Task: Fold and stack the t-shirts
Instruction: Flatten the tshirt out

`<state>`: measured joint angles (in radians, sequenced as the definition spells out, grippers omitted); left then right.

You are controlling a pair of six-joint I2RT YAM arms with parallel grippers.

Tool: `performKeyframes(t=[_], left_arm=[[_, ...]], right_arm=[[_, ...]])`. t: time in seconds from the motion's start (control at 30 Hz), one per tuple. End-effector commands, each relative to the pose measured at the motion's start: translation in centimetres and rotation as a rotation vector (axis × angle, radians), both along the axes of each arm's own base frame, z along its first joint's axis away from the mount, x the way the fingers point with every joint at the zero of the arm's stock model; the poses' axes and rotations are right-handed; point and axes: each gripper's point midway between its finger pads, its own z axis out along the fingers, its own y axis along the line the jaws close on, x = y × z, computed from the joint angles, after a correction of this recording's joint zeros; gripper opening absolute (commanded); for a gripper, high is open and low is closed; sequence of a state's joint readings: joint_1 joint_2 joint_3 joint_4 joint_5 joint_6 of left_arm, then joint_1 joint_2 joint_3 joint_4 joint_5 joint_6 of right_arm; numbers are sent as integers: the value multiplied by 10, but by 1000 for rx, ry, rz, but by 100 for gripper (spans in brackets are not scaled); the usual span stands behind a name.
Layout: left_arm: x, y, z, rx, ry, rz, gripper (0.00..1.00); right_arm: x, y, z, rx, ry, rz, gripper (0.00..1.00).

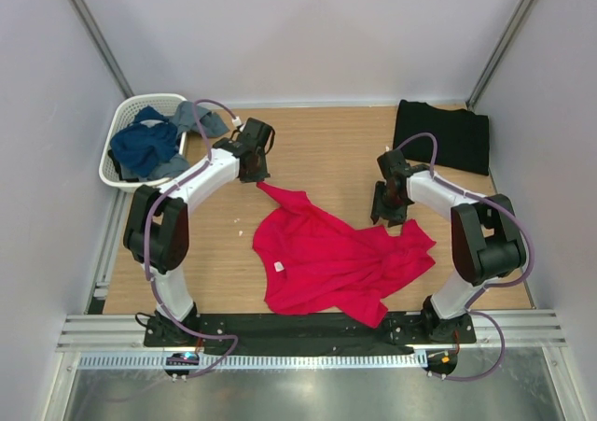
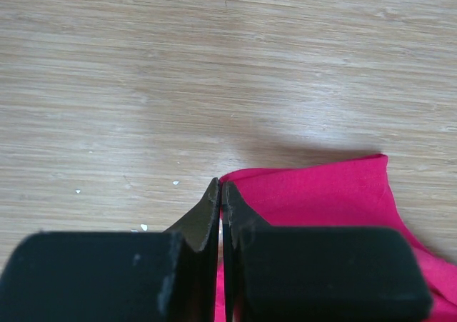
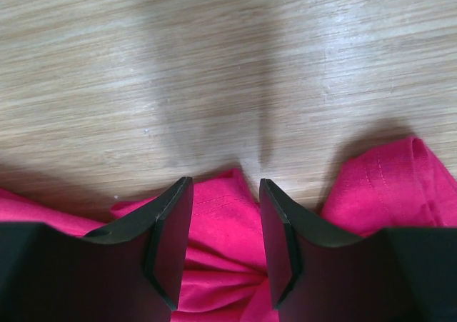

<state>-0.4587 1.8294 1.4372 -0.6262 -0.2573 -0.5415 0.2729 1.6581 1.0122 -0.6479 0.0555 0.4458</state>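
Observation:
The crimson red t-shirt (image 1: pixel 326 258) lies crumpled and spread on the wooden table, near the front middle. My left gripper (image 1: pixel 254 174) is at its far left corner, shut on a pinch of the red cloth (image 2: pixel 314 193); in the left wrist view the left gripper (image 2: pixel 220 186) has its jaws pressed together with red showing beside them. My right gripper (image 1: pixel 387 217) stands at the shirt's far right edge, and in its wrist view the right gripper (image 3: pixel 225 186) is open, its fingers astride a hemmed fold of the red t-shirt (image 3: pixel 221 222). The black t-shirt (image 1: pixel 443 133) lies folded at the back right.
A white lattice basket (image 1: pixel 126 122) at the back left holds blue and grey clothes (image 1: pixel 149 146). Bare wood (image 1: pixel 326 150) lies between the two grippers and behind them. White walls close off the table's sides and back.

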Motion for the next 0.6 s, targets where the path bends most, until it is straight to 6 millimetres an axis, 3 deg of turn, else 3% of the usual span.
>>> performKeyframes(t=[0.0,0.23,0.33,0.43,0.53,0.57], left_arm=[[4,5,8,-1,-19,1,0],[1,10,4,11,-1,10,0],[4,11,8,6,-8,11,0],[9,10,15,4,-24,1,0],[15,11,26,6,-44,-7,0],[16,12,28,8,-47,-4,0]], right_arm=[[5,-2,4,-21,-3,20,48],[-1,2,-7,3,20,18,47],[-3,0,-13,-8,31,11,41],[2,0,-13,-18,24,9,29],[14,0,-6,-22,-8,1,3],[17,0,-2,-22,-21,-2,1]])
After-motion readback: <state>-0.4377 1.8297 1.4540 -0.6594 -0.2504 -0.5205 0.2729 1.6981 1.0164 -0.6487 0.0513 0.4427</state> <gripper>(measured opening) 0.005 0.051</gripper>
